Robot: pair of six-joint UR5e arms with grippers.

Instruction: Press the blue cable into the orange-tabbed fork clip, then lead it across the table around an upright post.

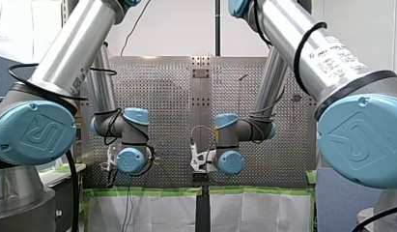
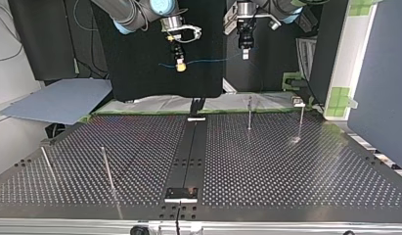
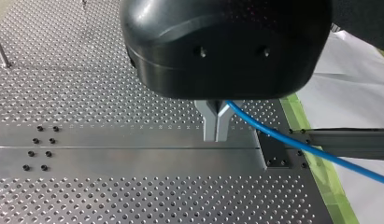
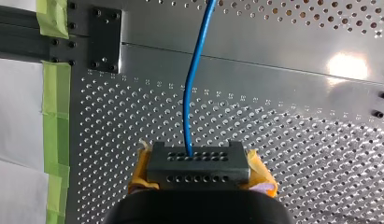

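The blue cable (image 2: 213,61) hangs stretched in the air between my two grippers, beyond the table's far edge in the top view. My left gripper (image 3: 216,127) has its metal fingers shut on the cable (image 3: 316,151), which runs off to one side over the green tape. It shows at the top view's right as my left gripper (image 2: 245,54). My right gripper (image 4: 199,163), with yellow pads, is shut on the cable (image 4: 192,88), which leads straight ahead of it. At the top view's left it is my right gripper (image 2: 180,65). I cannot make out an orange-tabbed clip.
Thin upright posts stand on the perforated table: one post (image 2: 249,113) and another post (image 2: 301,122) at the far right, and two near posts (image 2: 108,169) at the left. A black rail (image 2: 191,152) runs down the middle. Green tape (image 3: 320,172) edges the table.
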